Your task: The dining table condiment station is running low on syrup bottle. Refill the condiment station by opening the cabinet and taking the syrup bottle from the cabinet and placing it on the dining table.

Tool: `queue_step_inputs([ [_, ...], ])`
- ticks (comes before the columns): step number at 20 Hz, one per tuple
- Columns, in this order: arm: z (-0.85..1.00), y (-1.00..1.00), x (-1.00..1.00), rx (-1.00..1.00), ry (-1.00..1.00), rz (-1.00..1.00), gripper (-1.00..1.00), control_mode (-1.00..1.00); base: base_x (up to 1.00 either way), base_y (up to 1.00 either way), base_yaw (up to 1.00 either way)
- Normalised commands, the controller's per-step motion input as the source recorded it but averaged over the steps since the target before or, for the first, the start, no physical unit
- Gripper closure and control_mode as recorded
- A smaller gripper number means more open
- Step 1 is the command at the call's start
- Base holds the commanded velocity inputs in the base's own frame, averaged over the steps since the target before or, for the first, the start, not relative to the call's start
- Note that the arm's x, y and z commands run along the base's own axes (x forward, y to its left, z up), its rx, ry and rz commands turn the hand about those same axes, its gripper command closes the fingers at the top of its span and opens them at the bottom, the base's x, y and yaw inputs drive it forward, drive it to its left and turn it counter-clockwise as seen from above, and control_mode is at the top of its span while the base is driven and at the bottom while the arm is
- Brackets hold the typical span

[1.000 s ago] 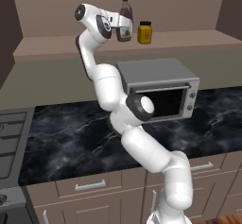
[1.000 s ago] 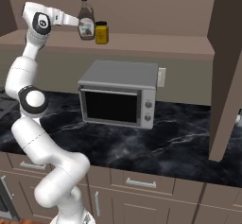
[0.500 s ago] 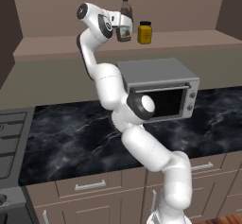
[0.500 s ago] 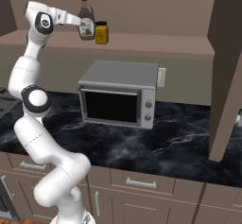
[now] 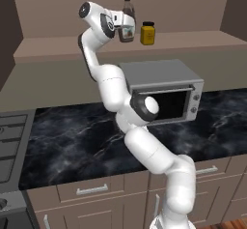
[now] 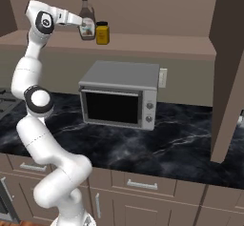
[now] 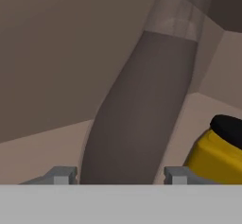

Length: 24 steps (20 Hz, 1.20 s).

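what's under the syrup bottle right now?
The dark brown syrup bottle with a pale label stands on the taupe cabinet shelf, beside the short yellow jar with a black lid. The gripper covers part of its body; the contact at its base can't be confirmed.

We see the syrup bottle (image 5: pixel 127 22) standing upright on the shelf of the open cabinet (image 5: pixel 144 42) — dark brown, narrow-necked, dark-capped, pale label on its rounded body. In the hand view the bottle (image 7: pixel 137 119) slants — its body sits between the fingertips.
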Motion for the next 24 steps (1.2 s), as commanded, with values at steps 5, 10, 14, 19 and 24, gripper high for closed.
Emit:
queue_step_inputs([
  [5, 0.0, 0.0, 0.02, 0.0, 0.0, 0.0, 1.0, -1.0, 0.0, 0.0, 0.0],
  [10, 0.0, 0.0, 0.0, 0.0, 0.0, 0.0, 1.0, -1.0, 0.0, 0.0, 0.0],
  [14, 0.0, 0.0, 0.02, 0.0, 0.0, 0.0, 1.0, -1.0, 0.0, 0.0, 0.0],
  [19, 0.0, 0.0, 0.0, 0.0, 0.0, 0.0, 1.0, -1.0, 0.0, 0.0, 0.0],
  [24, 0.0, 0.01, -0.33, 0.03, -0.03, 0.0, 1.0, -1.0, 0.0, 0.0, 0.0],
])
